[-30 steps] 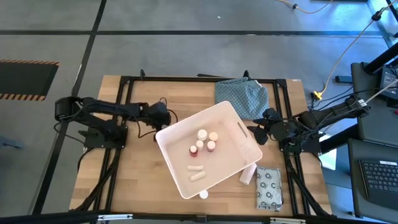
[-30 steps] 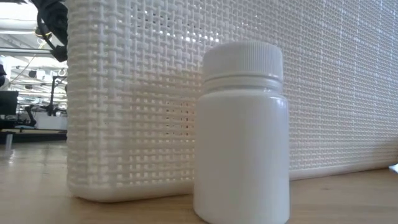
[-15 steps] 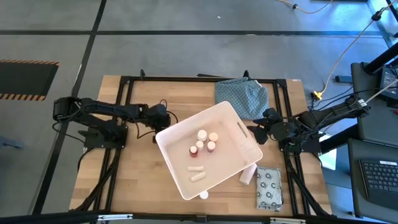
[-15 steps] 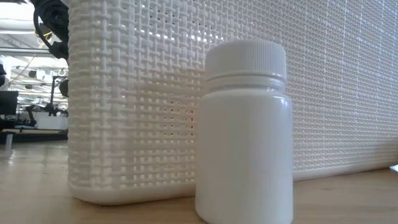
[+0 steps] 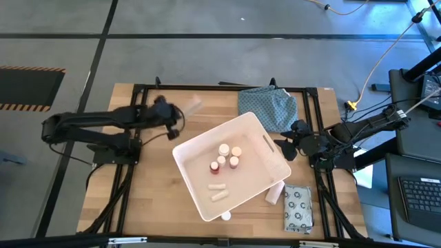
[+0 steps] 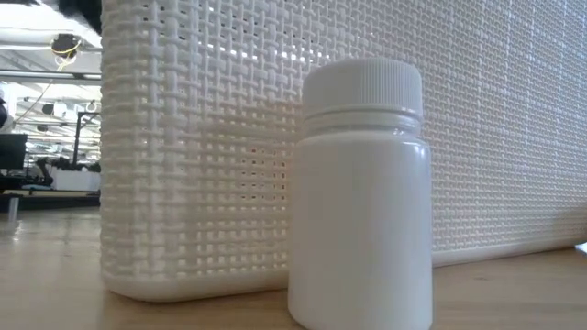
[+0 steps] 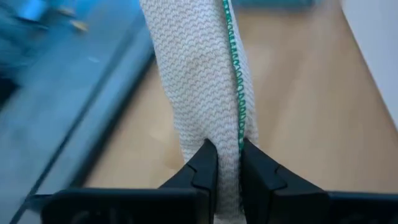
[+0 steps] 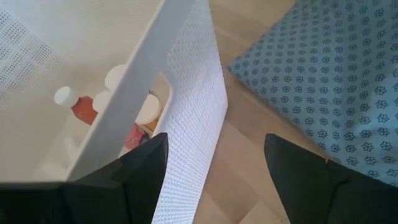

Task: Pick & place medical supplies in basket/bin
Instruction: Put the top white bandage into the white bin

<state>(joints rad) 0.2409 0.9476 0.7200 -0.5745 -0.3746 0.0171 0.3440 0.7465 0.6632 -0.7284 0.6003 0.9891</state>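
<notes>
Left gripper [image 7: 224,163]: we see its jaws clamped on a white knit bandage [image 7: 205,81] with green stitching, lifted left of the tub [image 5: 262,131].
Right gripper [image 8: 214,171]: jaws apart, just outside the tub's right wall.
Counts: we count two red bottles [image 5: 214,167] inside; one white bottle [image 6: 359,197] near-side outside; one packet [image 5: 298,207].
Writing: none readable.

Two dark, matte jointed arms (black cables looping alongside).
</notes>
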